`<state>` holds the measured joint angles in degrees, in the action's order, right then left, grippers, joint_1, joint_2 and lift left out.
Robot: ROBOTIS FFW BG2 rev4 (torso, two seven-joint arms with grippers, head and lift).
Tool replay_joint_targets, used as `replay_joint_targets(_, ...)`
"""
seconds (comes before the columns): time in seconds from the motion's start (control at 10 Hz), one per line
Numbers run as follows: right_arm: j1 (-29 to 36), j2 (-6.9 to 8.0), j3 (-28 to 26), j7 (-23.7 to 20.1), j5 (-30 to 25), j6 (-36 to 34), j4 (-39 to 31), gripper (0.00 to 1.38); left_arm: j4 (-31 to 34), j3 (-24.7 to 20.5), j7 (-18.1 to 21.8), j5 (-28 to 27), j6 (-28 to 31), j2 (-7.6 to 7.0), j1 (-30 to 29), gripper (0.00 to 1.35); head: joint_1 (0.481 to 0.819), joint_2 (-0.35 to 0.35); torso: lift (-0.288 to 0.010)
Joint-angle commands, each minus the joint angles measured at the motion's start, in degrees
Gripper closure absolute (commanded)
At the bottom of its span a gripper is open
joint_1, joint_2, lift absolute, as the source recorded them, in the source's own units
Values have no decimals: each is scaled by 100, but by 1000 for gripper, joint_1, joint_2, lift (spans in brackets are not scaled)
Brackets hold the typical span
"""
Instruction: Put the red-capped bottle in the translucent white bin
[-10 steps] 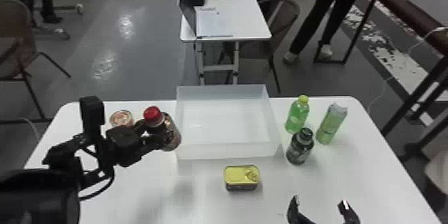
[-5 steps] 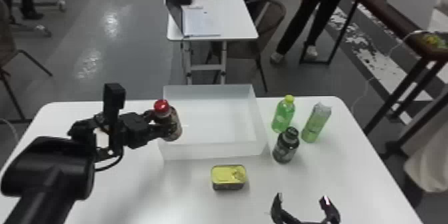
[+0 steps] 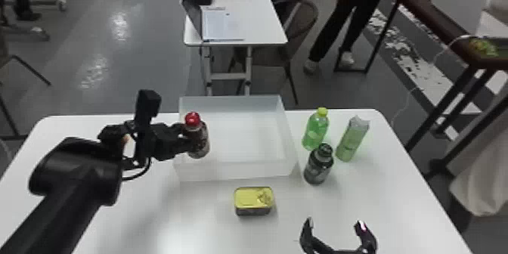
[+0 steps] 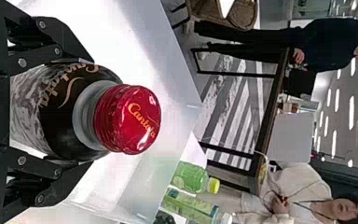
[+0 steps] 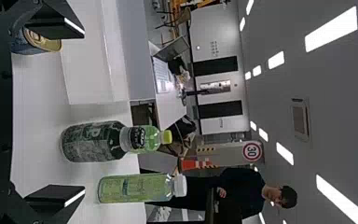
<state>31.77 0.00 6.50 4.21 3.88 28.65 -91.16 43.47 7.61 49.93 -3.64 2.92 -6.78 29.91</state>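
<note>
My left gripper (image 3: 184,139) is shut on the red-capped bottle (image 3: 197,140), which it holds upright over the left wall of the translucent white bin (image 3: 236,171). In the left wrist view, the left gripper (image 4: 51,112) has a finger on either side of the dark body of the bottle (image 4: 128,119), with the bin (image 4: 135,186) beyond it. The right gripper (image 3: 336,230) stands open at the table's near side, nothing between its fingers. The right wrist view also shows the right gripper (image 5: 67,114) with its fingers wide apart.
A yellow-topped can (image 3: 253,200) sits in front of the bin. To the bin's right stand a green bottle with a yellow cap (image 3: 316,130), a dark bottle (image 3: 318,166) and a light green bottle (image 3: 352,140). All are on the white table (image 3: 393,196).
The left gripper has carried the bottle rightward relative to the bin, from beside its left wall to over it. The head view has shifted. The right gripper stays parked.
</note>
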Motion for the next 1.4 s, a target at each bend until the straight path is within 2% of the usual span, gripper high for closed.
replay_joint_targets(0.0, -4, 6, 0, -8, 7, 0, 11, 119, -119, -14, -106, 30, 15, 19, -2, 812, 695, -95, -17)
replay_joint_targets(0.2, 5, 6, 0, -17, 34, 0, 11, 121, -110, -76, -300, 109, -29, 72, -99, 338, 695, -90, -17)
replay_joint_targets(0.3, 5, 6, -9, -17, 34, 0, 11, 121, -110, -58, -317, 162, -73, 72, -108, 205, 695, -90, -17)
replay_joint_targets(0.4, 14, 6, -9, -17, 42, 0, 2, 121, -110, -49, -326, 258, -187, 80, -108, 128, 695, -91, -17)
replay_joint_targets(0.5, 22, 6, -9, -26, 42, 0, 2, 121, -23, -14, -282, 478, -310, 72, -134, 116, 695, -93, -17)
replay_joint_targets(0.6, 22, 6, -9, -26, 42, 0, -7, 121, 487, -32, -238, 575, -143, 10, -345, 116, 695, -98, -17)
replay_joint_targets(0.8, 22, 6, -9, -26, 42, 0, 2, 121, 2280, -638, -405, 592, 305, -8, -1426, 116, 695, -99, -17)
replay_joint_targets(0.9, 22, 6, -9, -26, 42, 0, -7, 121, 3405, -1069, -651, 671, 613, 28, -2226, 116, 695, -82, -17)
replay_joint_targets(1.1, 31, 6, -9, -26, 42, 0, -16, 121, 4644, -1596, -862, 874, 815, 1, -3351, 116, 695, -35, -17)
replay_joint_targets(1.3, 49, 6, -18, -26, 104, 0, -16, 121, 5409, -1851, -1152, 1137, 560, 54, -4291, 116, 695, 18, -17)
